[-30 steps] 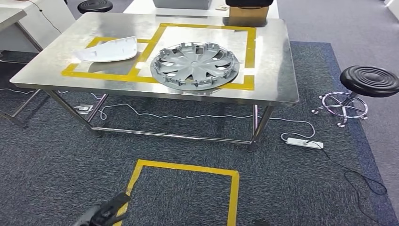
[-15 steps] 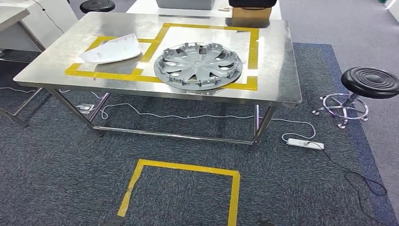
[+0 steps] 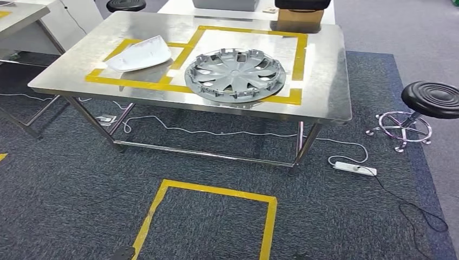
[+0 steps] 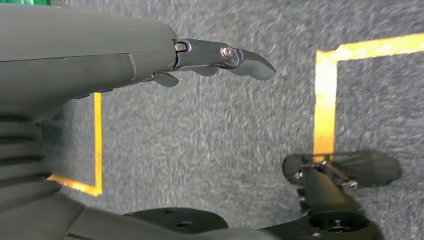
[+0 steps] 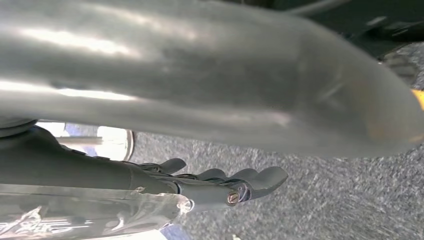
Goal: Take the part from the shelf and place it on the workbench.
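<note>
Two parts lie on the steel workbench inside yellow tape frames: a grey wheel cover in the larger frame and a white curved shell to its left. My left hand hangs over the grey carpet, fingers stretched out and holding nothing. My right hand also hangs low with straight fingers and nothing between them. A blurred silvery shape lies close above it, apart from the fingers.
A yellow tape square marks the carpet in front of the workbench. A black stool stands to the right, with a power strip and cables on the floor. A cardboard box sits at the bench's far edge.
The whole picture has slid right and slightly down, so the camera has moved. My left hand, seen at the bottom edge a second ago, has dropped out of the head view.
</note>
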Available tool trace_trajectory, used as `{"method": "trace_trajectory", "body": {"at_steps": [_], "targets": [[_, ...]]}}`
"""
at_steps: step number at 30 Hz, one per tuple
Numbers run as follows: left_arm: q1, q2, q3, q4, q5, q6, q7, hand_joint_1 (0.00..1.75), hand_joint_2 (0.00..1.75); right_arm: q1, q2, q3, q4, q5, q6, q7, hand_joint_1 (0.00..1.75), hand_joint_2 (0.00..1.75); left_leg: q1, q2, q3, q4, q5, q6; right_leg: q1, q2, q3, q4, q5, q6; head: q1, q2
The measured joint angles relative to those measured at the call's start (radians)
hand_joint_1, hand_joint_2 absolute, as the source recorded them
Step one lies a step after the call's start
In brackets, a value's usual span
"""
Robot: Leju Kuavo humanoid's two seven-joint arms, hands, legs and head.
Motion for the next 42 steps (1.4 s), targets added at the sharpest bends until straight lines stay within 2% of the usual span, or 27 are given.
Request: {"method": "trace_trajectory", "body": {"at_steps": [1, 2, 5, 6, 8, 10, 11, 12, 13, 15, 17, 18, 20, 21, 23, 25, 26, 27, 28, 30, 32, 34, 36, 37, 39, 41, 42], "targets": [[0.001, 0.003, 0.004, 0.0, 0.002, -0.001, 0.0, 0.0, 0.0, 0.0, 0.002, 0.0, 0.0, 0.0, 0.001, 0.001, 0.0, 0.0, 0.005, -0.008, -0.014, 0.018, -0.001, -0.014, -0.007, 0.012, 0.026, -0.048, 0.015, 0.002, 0.004, 0.0], [0.001, 0.006, 0.008, 0.0, 0.004, -0.001, -0.001, 0.0, 0.0, 0.0, 0.005, 0.0, 0.001, 0.0, 0.002, 0.001, 0.0, 0.0, 0.007, -0.016, -0.024, 0.031, -0.002, -0.025, -0.01, 0.02, 0.04, -0.073, 0.023, -0.004, 0.004, 0.0], [0.006, 0.009, 0.012, 0.001, 0.005, -0.001, 0.0, 0.0, 0.0, 0.0, 0.008, 0.0, 0.001, 0.0, 0.004, 0.003, 0.0, 0.0, 0.012, -0.028, -0.029, 0.036, 0.004, -0.042, 0.0, 0.012, 0.032, -0.057, 0.026, -0.046, -0.004, 0.0], [0.007, 0.009, 0.013, 0.002, 0.004, -0.001, 0.0, 0.0, 0.0, 0.0, 0.008, 0.0, 0.001, 0.0, 0.004, 0.003, 0.0, 0.0, 0.013, -0.021, -0.031, 0.039, 0.001, -0.044, 0.003, 0.004, 0.032, -0.055, 0.03, -0.056, -0.007, 0.0], [0.008, 0.007, 0.013, 0.004, 0.003, 0.0, 0.002, 0.0, 0.0, -0.001, 0.01, 0.0, 0.001, 0.001, 0.006, 0.003, 0.0, 0.0, 0.01, 0.008, -0.057, 0.102, -0.049, -0.039, 0.008, -0.014, 0.029, -0.055, 0.039, -0.073, -0.012, 0.0], [0.006, 0.006, 0.013, 0.004, 0.0, 0.0, 0.003, 0.0, 0.0, 0.001, 0.011, 0.0, 0.001, 0.001, 0.006, 0.002, 0.0, 0.0, 0.001, 0.032, -0.108, 0.239, -0.135, -0.028, 0.015, -0.034, 0.023, -0.056, 0.045, -0.083, -0.018, 0.0], [0.005, 0.006, 0.013, 0.004, -0.001, 0.0, 0.003, 0.0, 0.0, 0.002, 0.011, 0.0, 0.001, 0.0, 0.006, 0.002, 0.0, 0.0, -0.003, 0.034, -0.129, 0.302, -0.167, -0.025, 0.018, -0.045, 0.019, -0.056, 0.046, -0.085, -0.019, 0.0], [0.006, 0.006, 0.013, 0.004, -0.001, 0.0, 0.003, 0.0, 0.0, 0.002, 0.011, 0.0, 0.001, 0.0, 0.006, 0.002, 0.0, 0.0, -0.006, 0.034, -0.136, 0.339, -0.182, -0.021, 0.021, -0.056, 0.017, -0.056, 0.047, -0.085, -0.02, 0.0], [0.007, 0.006, 0.013, 0.004, -0.002, 0.0, 0.003, 0.0, 0.0, 0.002, 0.011, 0.0, 0.001, 0.0, 0.006, 0.002, 0.0, 0.0, -0.008, 0.035, -0.125, 0.341, -0.179, -0.016, 0.023, -0.066, 0.015, -0.056, 0.047, -0.085, -0.02, 0.0], [0.007, 0.006, 0.013, 0.004, -0.002, 0.001, 0.003, 0.0, 0.0, 0.001, 0.011, 0.0, 0.001, 0.0, 0.007, 0.002, 0.0, 0.0, -0.014, 0.054, -0.057, 0.256, -0.141, -0.005, 0.024, -0.085, 0.016, -0.055, 0.046, -0.081, -0.02, 0.0], [0.0, 0.006, 0.013, 0.004, -0.003, 0.002, 0.003, 0.0, 0.0, 0.0, 0.011, 0.0, 0.001, 0.0, 0.007, 0.001, 0.0, 0.0, -0.024, 0.095, 0.008, 0.156, -0.121, 0.001, 0.03, -0.102, 0.016, -0.054, 0.04, -0.069, -0.02, 0.0], [-0.003, 0.006, 0.013, 0.004, -0.004, 0.002, 0.003, 0.0, 0.0, 0.0, 0.011, 0.0, 0.001, 0.0, 0.007, 0.001, 0.0, 0.0, -0.028, 0.108, 0.024, 0.128, -0.123, 0.004, 0.033, -0.11, 0.018, -0.057, 0.038, -0.061, -0.02, 0.0], [-0.004, 0.005, 0.013, 0.004, -0.004, 0.002, 0.003, 0.0, 0.0, -0.001, 0.012, 0.0, 0.001, 0.0, 0.007, 0.001, 0.0, 0.0, -0.033, 0.1, 0.026, 0.114, -0.13, 0.011, 0.035, -0.128, 0.026, -0.066, 0.036, -0.048, -0.019, 0.0], [-0.001, 0.005, 0.013, 0.004, -0.004, 0.002, 0.003, 0.0, 0.0, -0.002, 0.012, 0.0, 0.001, 0.001, 0.007, 0.001, 0.0, 0.0, -0.033, 0.09, 0.026, 0.111, -0.13, 0.017, 0.033, -0.126, 0.032, -0.069, 0.034, -0.043, -0.018, 0.0], [0.003, 0.008, 0.013, 0.004, -0.004, 0.004, 0.004, 0.0, 0.0, -0.004, 0.013, 0.001, 0.001, 0.001, 0.008, 0.0, 0.0, 0.0, -0.032, 0.07, 0.027, 0.108, -0.128, 0.028, 0.029, -0.088, 0.022, -0.034, 0.006, -0.037, -0.018, 0.0], [0.0, 0.009, 0.014, 0.004, -0.006, 0.005, 0.004, 0.0, 0.0, -0.001, 0.014, 0.001, 0.001, 0.002, 0.009, 0.0, 0.0, 0.0, -0.034, 0.048, 0.027, 0.107, -0.128, 0.039, 0.03, -0.041, -0.033, 0.077, -0.049, -0.04, -0.016, 0.0], [-0.001, 0.009, 0.014, 0.004, -0.007, 0.005, 0.004, 0.0, 0.0, 0.001, 0.014, 0.001, 0.001, 0.002, 0.01, 0.0, 0.0, 0.0, -0.037, 0.036, 0.027, 0.107, -0.128, 0.043, 0.033, -0.032, -0.067, 0.141, -0.072, -0.043, -0.015, 0.0], [-0.002, 0.008, 0.014, 0.004, -0.01, 0.005, 0.004, 0.0, 0.0, 0.002, 0.014, 0.001, 0.001, 0.001, 0.011, 0.001, 0.0, 0.0, -0.041, 0.023, 0.027, 0.107, -0.129, 0.045, 0.036, -0.027, -0.095, 0.186, -0.08, -0.046, -0.015, 0.0], [-0.001, 0.008, 0.014, 0.004, -0.012, 0.006, 0.005, 0.0, 0.0, 0.002, 0.014, 0.002, 0.001, 0.001, 0.012, 0.001, 0.0, 0.0, -0.044, 0.01, 0.028, 0.107, -0.129, 0.047, 0.04, -0.024, -0.11, 0.2, -0.07, -0.051, -0.015, 0.0], [0.0, 0.008, 0.014, 0.004, -0.018, 0.007, 0.007, 0.0, 0.0, 0.0, 0.014, 0.002, 0.001, 0.001, 0.013, 0.002, 0.0, 0.0, -0.047, -0.016, 0.031, 0.107, -0.129, 0.048, 0.046, -0.013, -0.088, 0.125, -0.006, -0.063, -0.015, 0.0], [0.0, 0.008, 0.014, 0.004, -0.024, 0.008, 0.012, 0.0, 0.0, -0.001, 0.014, 0.002, 0.001, 0.002, 0.014, 0.003, 0.0, 0.0, -0.049, -0.039, 0.032, 0.108, -0.129, 0.045, 0.047, 0.025, -0.039, 0.005, 0.051, -0.074, -0.016, 0.0], [-0.001, 0.007, 0.014, 0.004, -0.029, 0.008, 0.016, 0.0, 0.0, -0.003, 0.014, 0.002, 0.001, 0.002, 0.015, 0.004, 0.0, 0.0, -0.047, -0.055, 0.029, 0.108, -0.124, 0.037, 0.047, 0.051, -0.015, -0.051, 0.067, -0.078, -0.016, 0.0], [0.002, 0.007, 0.014, 0.004, -0.031, 0.008, 0.019, 0.0, 0.0, -0.005, 0.015, 0.002, 0.001, 0.002, 0.016, 0.006, 0.0, 0.0, -0.044, -0.07, 0.025, 0.102, -0.117, 0.024, 0.049, 0.041, -0.011, -0.059, 0.072, -0.084, -0.016, 0.0], [0.004, 0.007, 0.014, 0.004, -0.032, 0.009, 0.02, 0.0, 0.0, -0.006, 0.015, 0.002, 0.001, 0.002, 0.017, 0.006, 0.0, 0.0, -0.044, -0.065, 0.024, 0.101, -0.116, 0.02, 0.049, 0.033, -0.009, -0.063, 0.076, -0.089, -0.016, 0.0], [0.004, 0.008, 0.014, 0.004, -0.033, 0.009, 0.021, 0.0, 0.0, -0.005, 0.016, 0.002, 0.001, 0.001, 0.018, 0.007, 0.0, 0.0, -0.046, -0.026, 0.006, 0.136, -0.143, 0.011, 0.045, 0.012, -0.004, -0.075, 0.085, -0.098, -0.02, 0.0], [0.001, 0.007, 0.014, 0.004, -0.034, 0.009, 0.021, 0.0, 0.0, -0.002, 0.017, 0.002, 0.001, 0.001, 0.02, 0.008, 0.0, 0.0, -0.047, 0.02, -0.042, 0.24, -0.206, 0.002, 0.045, -0.012, -0.002, -0.079, 0.087, -0.103, -0.024, 0.0], [0.0, 0.006, 0.014, 0.004, -0.034, 0.009, 0.021, 0.0, 0.0, 0.0, 0.017, 0.002, 0.001, 0.001, 0.02, 0.008, 0.0, 0.0, -0.044, 0.029, -0.069, 0.301, -0.234, -0.003, 0.045, -0.025, -0.003, -0.08, 0.087, -0.103, -0.024, 0.0]]}}
